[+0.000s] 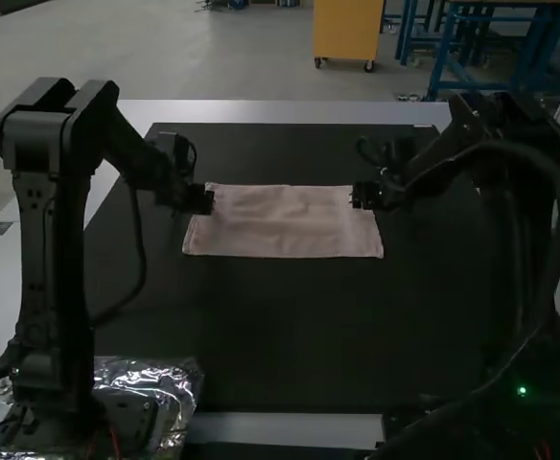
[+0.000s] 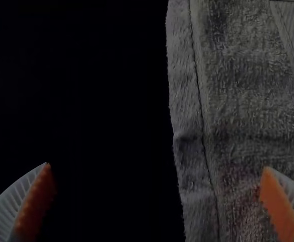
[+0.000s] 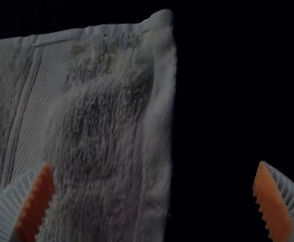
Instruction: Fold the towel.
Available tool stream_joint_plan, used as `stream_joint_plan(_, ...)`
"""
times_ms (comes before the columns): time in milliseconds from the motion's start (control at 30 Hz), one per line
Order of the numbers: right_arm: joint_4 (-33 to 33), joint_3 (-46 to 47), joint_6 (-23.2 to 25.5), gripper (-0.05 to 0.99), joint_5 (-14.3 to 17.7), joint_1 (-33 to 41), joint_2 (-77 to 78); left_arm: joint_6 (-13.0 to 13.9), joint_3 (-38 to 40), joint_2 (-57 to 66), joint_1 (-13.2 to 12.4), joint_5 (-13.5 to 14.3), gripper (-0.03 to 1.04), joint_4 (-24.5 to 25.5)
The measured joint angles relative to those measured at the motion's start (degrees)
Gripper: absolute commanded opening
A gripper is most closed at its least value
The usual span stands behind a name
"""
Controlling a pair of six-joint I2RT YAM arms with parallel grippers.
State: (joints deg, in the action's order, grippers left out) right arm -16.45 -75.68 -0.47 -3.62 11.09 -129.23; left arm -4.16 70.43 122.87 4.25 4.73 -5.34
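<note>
A pale pink towel [image 1: 285, 225] lies spread as a flat, wide rectangle on the dark mat; whether it has layers I cannot tell. At its far left corner is my left gripper [image 1: 208, 201], and at its far right corner my right gripper [image 1: 357, 196]. The left wrist view has the left gripper [image 2: 154, 201] open, one finger over the towel [image 2: 247, 101] and one over the mat, the hemmed edge between them. In the right wrist view the right gripper [image 3: 154, 199] is open too, straddling the side edge of the towel [image 3: 96, 126] near a slightly raised corner.
The black mat [image 1: 290, 335] covers most of the table, with a pale table border [image 1: 280, 112] behind it. Crinkled silver foil [image 1: 179, 379] lies around the left arm's base. Cables loop beside both arms.
</note>
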Motion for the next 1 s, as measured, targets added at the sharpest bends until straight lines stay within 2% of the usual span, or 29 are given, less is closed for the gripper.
stream_joint_plan(267,2.93,-4.26,-1.16,0.9,0.07,-0.5,-2.34,-0.61,3.23,1.86,0.0,-0.04,0.95,1.75)
stream_joint_plan(400,3.26,-4.35,-1.55,0.91,0.07,-0.5,-2.36,-1.49,4.59,2.01,-0.26,-0.37,0.95,4.37)
stream_joint_plan(600,3.45,-4.35,-1.99,0.9,0.04,-0.48,-2.34,-2.38,4.76,1.99,-0.94,-1.95,0.95,5.11)
stream_joint_plan(833,3.69,-4.35,-2.38,0.9,0.02,-0.48,-2.34,-2.82,4.81,1.92,-0.92,-2.01,0.95,5.05)
stream_joint_plan(1000,3.76,-4.35,-2.58,0.9,0.02,-0.48,-2.34,-3.26,6.67,1.53,-0.92,-1.99,0.95,6.95)
